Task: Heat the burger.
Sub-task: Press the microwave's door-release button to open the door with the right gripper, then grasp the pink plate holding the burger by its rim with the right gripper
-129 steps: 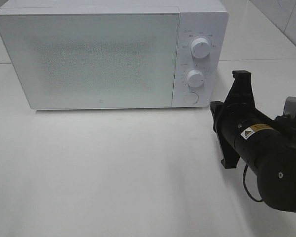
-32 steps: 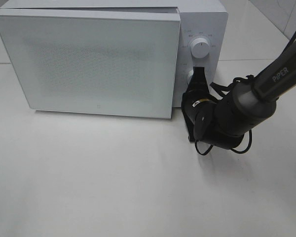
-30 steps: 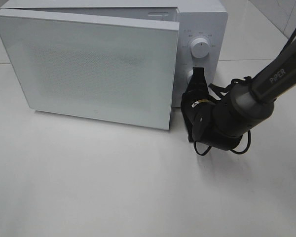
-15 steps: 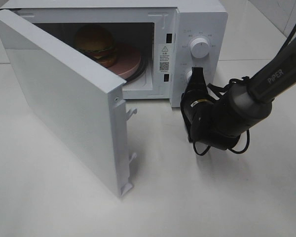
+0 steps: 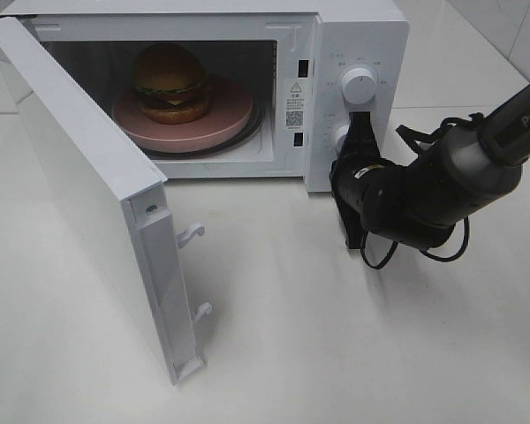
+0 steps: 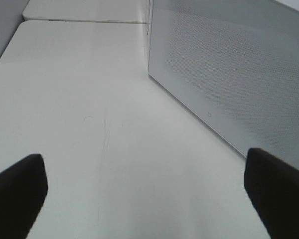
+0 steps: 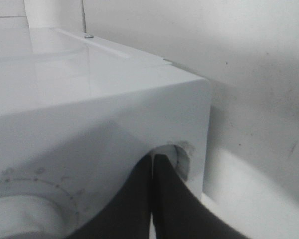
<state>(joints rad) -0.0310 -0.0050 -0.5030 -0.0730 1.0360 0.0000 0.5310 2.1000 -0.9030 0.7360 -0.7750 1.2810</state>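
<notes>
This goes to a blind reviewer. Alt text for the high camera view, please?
A white microwave stands with its door wide open, a burger on a pink plate inside. The right tool is at its control panel, by the lower knob.

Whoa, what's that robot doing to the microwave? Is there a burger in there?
Yes. The microwave has its door wide open, and the burger sits on a pink plate inside. The right gripper is shut, with its tips up at the control panel beside the lower knob. The left gripper is open and holds nothing, out by the door's outer face. The door isn't closed yet.
</notes>
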